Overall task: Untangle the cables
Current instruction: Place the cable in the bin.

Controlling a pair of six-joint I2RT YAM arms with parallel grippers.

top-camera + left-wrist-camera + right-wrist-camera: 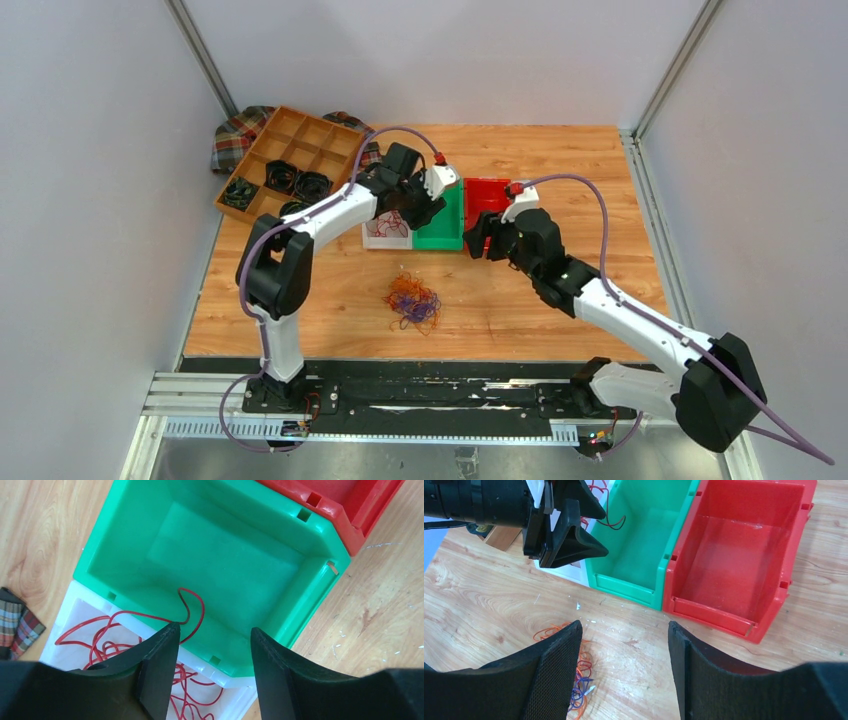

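Your left gripper (214, 630) hangs with its fingers spread over the wall shared by the white bin (70, 597) and the green bin (225, 555), and nothing is pinched between them. A single red wire (198, 611) loops out of the white bin, over that wall and into the green bin. It passes right by the tip of one finger, and you cannot tell whether it touches. The other red cables (97, 640) lie in loose loops on the white bin's floor, partly hidden behind the black fingers. Your right gripper (624, 626) is spread wide too and grips nothing. It hovers above the bench (560, 320) just in front of the green bin and the red bin (744, 555), which stand touching side by side. The tangled clump (413, 303) of orange, purple and red wires lies on the bench near the middle, nearer the front edge and well apart from the bins. In the right wrist view a finger and the lower frame edge cut most of it off. Toward the bench's far left corner sits a wooden tray (300, 140) with black coils (290, 178) in some compartments, over a plaid cloth (235, 135) it largely covers.
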